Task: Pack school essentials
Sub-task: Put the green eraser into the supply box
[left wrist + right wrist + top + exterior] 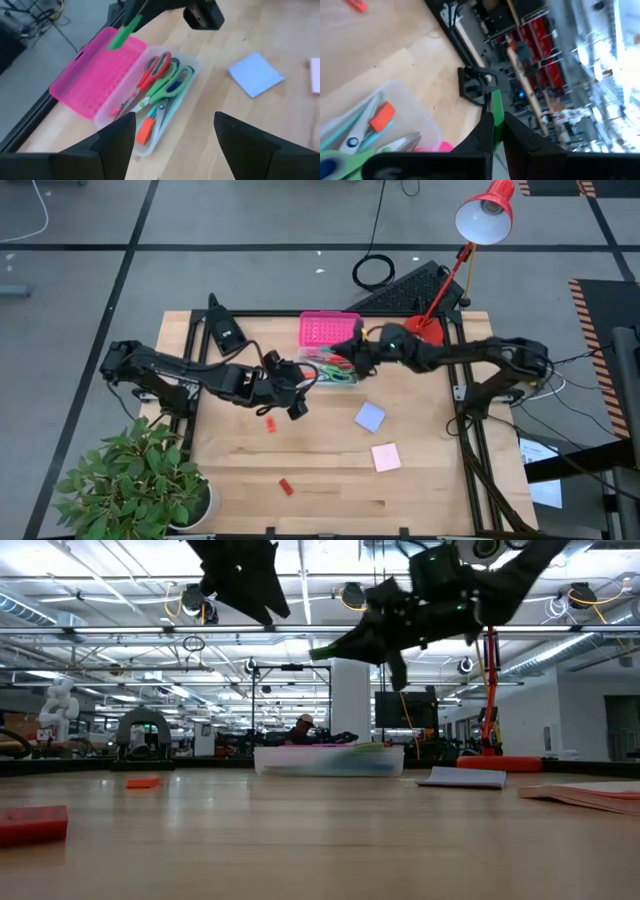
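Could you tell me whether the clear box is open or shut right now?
Open: the pink lid lies flat beside the clear box, with scissors exposed inside.

Count, by kind:
- Arms: two, one claw each: left claw, right claw.
- Clear box: one, pink lid beside it.
- Scissors in box: at least three pairs: red, green, blue.
- Green eraser: one.
- Red erasers: one in the box, two on the worktop.
- Notepads: two, blue and pink.
- Desk lamp: one.
- Potted plant: one.

text: none readable | labels: none | brands: none | numbers: none | signs: none
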Motion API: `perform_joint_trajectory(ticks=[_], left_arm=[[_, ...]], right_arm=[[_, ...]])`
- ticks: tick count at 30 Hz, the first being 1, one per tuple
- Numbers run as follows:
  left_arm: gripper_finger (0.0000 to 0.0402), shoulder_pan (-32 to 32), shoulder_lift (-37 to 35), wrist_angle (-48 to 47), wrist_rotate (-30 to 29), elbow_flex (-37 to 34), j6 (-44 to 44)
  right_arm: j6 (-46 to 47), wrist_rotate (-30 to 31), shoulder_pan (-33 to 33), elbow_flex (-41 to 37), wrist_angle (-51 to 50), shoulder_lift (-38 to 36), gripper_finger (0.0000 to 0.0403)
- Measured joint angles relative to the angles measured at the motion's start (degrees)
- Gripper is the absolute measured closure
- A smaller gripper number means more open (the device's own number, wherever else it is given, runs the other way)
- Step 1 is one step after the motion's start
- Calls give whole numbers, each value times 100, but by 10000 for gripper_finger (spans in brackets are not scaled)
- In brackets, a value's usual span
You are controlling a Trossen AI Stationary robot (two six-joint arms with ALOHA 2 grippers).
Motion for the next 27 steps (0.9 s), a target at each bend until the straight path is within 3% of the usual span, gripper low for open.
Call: perform_joint_trajectory(ticks=[6, 13, 19, 27], left_arm=[[128, 25, -56, -11, 20, -281, -66], [128, 168, -741, 381, 52, -919, -204], [128, 233, -1267, 967, 170, -1590, -127], [128, 394, -1379, 1488, 523, -2007, -43]], right_arm=[[22, -177, -178, 969, -755, 900, 389], [-330, -191, -186, 1616, -1364, 1724, 382], [-291, -163, -155, 1694, -1687, 1894, 384], [-185, -164, -68, 1694, -1725, 1887, 359]])
